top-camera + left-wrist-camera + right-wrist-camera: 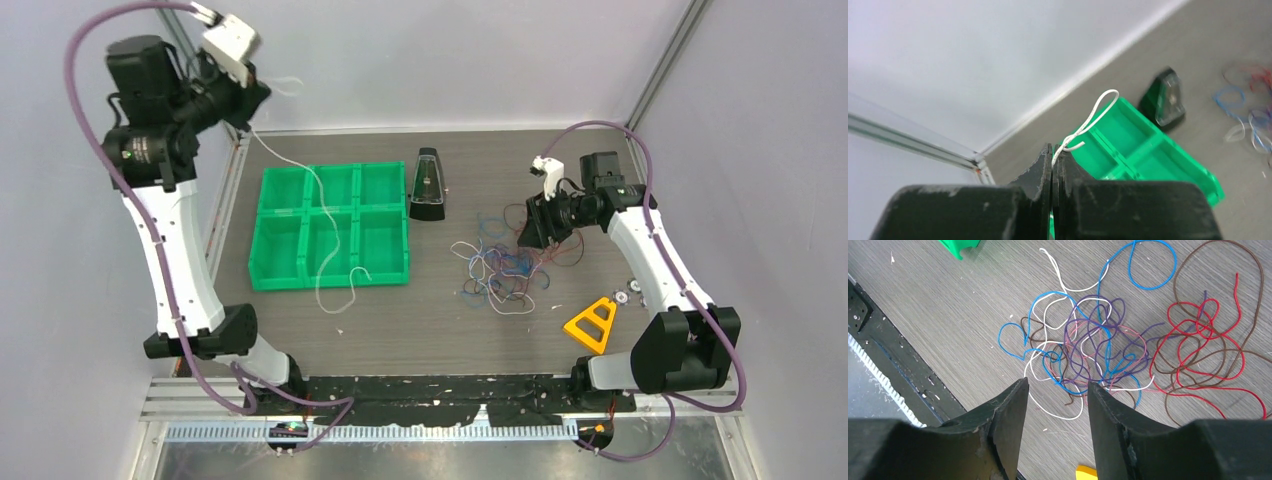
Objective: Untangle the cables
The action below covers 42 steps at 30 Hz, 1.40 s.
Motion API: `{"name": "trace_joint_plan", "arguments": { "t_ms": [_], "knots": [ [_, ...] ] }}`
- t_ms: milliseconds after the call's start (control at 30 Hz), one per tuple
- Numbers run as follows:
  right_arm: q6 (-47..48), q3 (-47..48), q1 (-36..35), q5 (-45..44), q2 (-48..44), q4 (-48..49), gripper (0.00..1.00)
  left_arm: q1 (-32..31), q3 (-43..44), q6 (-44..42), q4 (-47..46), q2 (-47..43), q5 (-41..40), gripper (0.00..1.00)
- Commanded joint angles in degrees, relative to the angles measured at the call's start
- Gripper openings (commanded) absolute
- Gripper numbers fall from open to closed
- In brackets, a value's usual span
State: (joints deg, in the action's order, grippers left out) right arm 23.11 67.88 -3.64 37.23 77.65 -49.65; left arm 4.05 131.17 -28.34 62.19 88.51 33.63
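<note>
A tangle of thin cables (505,265) in red, blue, white, purple and brown lies right of the table's middle, and fills the right wrist view as the cables (1098,345). One white cable (318,285) runs from the table up across the green tray to my left gripper (250,95), raised high at the back left. The left gripper (1054,152) is shut on this white cable (1098,110), whose short end loops out past the tips. My right gripper (527,235) hovers open well above the pile's back right part, and nothing sits between the right gripper's (1056,382) fingers.
A green tray (262,235) with several compartments sits left of centre, also seen as the tray (1148,150) in the left wrist view. A black wedge-shaped object (428,185) stands behind the pile. A yellow triangle (592,323) and small metal bits (625,293) lie at the right.
</note>
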Motion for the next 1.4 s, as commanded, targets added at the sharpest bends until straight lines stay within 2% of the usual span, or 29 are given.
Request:
{"name": "trace_joint_plan", "arguments": {
  "t_ms": [0, 67, 167, 267, 367, 400, 533, 633, 767, 967, 1033, 1100, 1167, 1200, 1233, 1267, 1300, 1367],
  "knots": [
    [-0.64, 2.64, -0.14, 2.16, -0.85, 1.29, 0.55, 3.51, 12.63, 15.67, -6.96, 1.92, 1.33, 0.00],
    [-0.94, 3.57, -0.29, 4.53, -1.28, 1.59, 0.63, 3.58, 11.22, 19.49, -11.79, 0.30, 2.73, 0.00],
    [-5.26, 4.67, -1.78, 7.26, -2.90, 5.08, 0.79, 3.30, 3.34, 25.90, -19.44, -4.21, 7.75, 0.00],
    [-11.35, 5.74, -7.07, 7.42, -4.39, 14.33, 0.88, 2.40, -0.95, 31.32, -22.46, -6.94, 11.52, 0.00],
    [-19.97, 5.66, -15.54, 5.23, -5.15, 25.78, 0.96, 2.11, -6.17, 39.21, -29.76, -9.88, 15.09, 0.00],
    [-21.45, 5.46, -17.20, 4.83, -4.53, 33.09, 0.98, 1.81, -6.51, 41.23, -31.20, -10.36, 15.75, 0.00],
    [-30.27, 7.93, -27.46, 1.38, 1.52, 50.91, 0.98, 0.50, -5.65, 47.27, -34.53, -10.12, 17.16, 0.00],
    [-33.24, 11.55, -35.36, 0.99, 7.30, 58.31, 0.96, 0.13, -5.33, 51.21, -37.34, -9.91, 17.81, 0.00],
    [-32.24, 14.27, -42.32, 0.96, 14.44, 69.54, 0.95, 0.03, -5.07, 54.50, -39.90, -9.56, 18.09, 0.00],
    [-27.59, 14.19, -45.58, -1.38, 22.95, 75.91, 0.96, 0.07, -4.64, 55.01, -41.17, -9.94, 17.20, 0.00],
    [-25.41, 13.36, -45.61, -2.51, 24.56, 76.43, 1.00, 0.08, -4.47, 55.13, -41.45, -10.02, 16.84, 0.00],
    [-23.89, 12.51, -45.56, -2.70, 26.24, 77.24, 0.82, 0.20, -3.95, 55.12, -41.60, -9.97, 16.36, 0.00],
    [-23.94, 12.05, -45.62, -2.52, 27.88, 77.66, 0.48, 0.86, -3.66, 55.12, -41.59, -9.99, 15.17, 0.00],
    [-24.23, 11.86, -45.68, -2.43, 28.29, 77.67, 0.42, 1.59, -3.61, 55.35, -41.69, -9.92, 14.44, 0.00],
    [-24.78, 11.38, -45.67, -2.25, 28.73, 77.64, 0.28, 2.47, -3.43, 55.33, -41.48, -9.75, 13.47, 0.00],
    [-25.04, 10.98, -45.67, -2.12, 28.76, 77.49, 0.22, 3.35, -3.28, 55.11, -40.49, -9.56, 12.05, 0.00],
    [-25.75, 10.88, -45.60, -2.00, 28.28, 76.82, 0.10, 4.22, -2.94, 53.85, -38.50, -9.24, 10.68, 0.00],
    [-27.61, 11.00, -45.22, -1.41, 26.06, 75.68, 0.06, 5.05, -2.96, 47.74, -32.26, -8.47, 9.99, 0.00]
  ]
}}
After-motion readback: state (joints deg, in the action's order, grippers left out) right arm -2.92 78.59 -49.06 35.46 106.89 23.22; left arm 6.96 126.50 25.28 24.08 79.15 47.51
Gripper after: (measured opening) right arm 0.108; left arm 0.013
